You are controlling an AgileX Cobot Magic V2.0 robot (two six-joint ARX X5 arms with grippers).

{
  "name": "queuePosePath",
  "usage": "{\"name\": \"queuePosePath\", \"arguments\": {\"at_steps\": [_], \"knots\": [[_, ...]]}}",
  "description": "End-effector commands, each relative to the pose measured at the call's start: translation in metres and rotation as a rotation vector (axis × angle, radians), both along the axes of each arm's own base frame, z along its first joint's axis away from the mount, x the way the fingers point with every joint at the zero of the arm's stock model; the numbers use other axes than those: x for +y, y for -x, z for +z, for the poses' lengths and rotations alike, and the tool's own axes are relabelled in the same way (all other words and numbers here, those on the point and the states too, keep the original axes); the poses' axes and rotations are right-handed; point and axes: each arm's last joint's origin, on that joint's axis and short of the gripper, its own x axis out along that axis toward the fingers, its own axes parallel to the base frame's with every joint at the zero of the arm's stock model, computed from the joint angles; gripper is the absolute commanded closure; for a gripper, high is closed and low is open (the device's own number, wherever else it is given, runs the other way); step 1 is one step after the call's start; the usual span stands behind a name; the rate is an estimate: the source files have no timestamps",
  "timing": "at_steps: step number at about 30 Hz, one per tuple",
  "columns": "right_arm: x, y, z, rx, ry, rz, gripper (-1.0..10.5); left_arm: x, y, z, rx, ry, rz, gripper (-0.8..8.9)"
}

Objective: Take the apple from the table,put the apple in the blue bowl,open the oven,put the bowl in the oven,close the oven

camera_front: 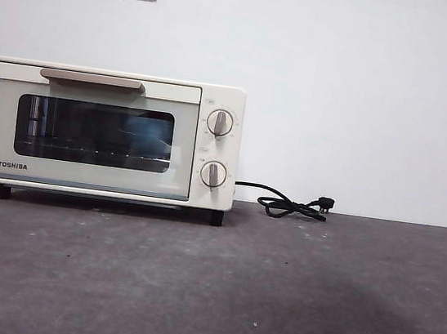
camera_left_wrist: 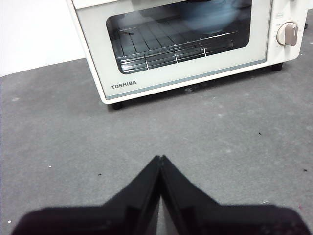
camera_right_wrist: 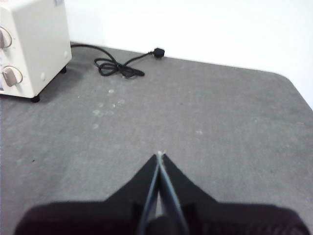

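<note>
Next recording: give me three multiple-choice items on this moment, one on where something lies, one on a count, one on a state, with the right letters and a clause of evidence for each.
1. Where does the black cord lie?
A. on the table beside the knob end of the oven
B. draped on top of the oven
C. inside the oven

2. How many round knobs does the oven's front show?
A. one
B. two
C. four

3. How does the oven door stand?
A. folded fully down
B. half open
C. shut

Answers:
1 A, the cord is coiled on the table with its plug lying loose, next to the oven's knob side.
2 B, one knob sits above the other beside the glass.
3 C, the door lies flush with the oven's front, handle at the top; something blue shows dimly behind the glass. The left gripper and right gripper both hang shut and empty above the table.
</note>
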Motion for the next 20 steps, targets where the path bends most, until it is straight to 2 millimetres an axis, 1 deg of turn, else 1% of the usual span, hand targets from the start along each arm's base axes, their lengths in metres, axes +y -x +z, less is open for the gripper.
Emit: {"name": "queuePosePath", "arguments": {"at_steps": [1,7,10,16,18,20], "knots": [[0.000,-0.003,-0.028,-0.037,-0.012,0.019,9.5,0.000,0.000,-0.003,0.004,0.010,-0.005,8.17],[0.000,-0.011,-0.066,-0.039,-0.028,0.016,9.5,0.000,0.000,-0.003,0.004,0.010,-0.005,8.17],[0.000,-0.017,-0.080,-0.023,-0.047,0.012,9.5,0.000,0.000,-0.003,0.005,0.010,-0.005,8.17],[0.000,-0.023,-0.101,-0.011,-0.064,0.007,9.5,0.000,0.000,-0.002,0.004,0.010,-0.005,8.17],[0.000,-0.024,-0.106,-0.005,-0.063,0.007,9.5,0.000,0.000,-0.002,0.004,0.010,-0.005,8.17],[0.000,-0.026,-0.106,-0.034,-0.062,0.006,9.5,0.000,0.000,-0.002,0.004,0.010,-0.005,8.17]]}}
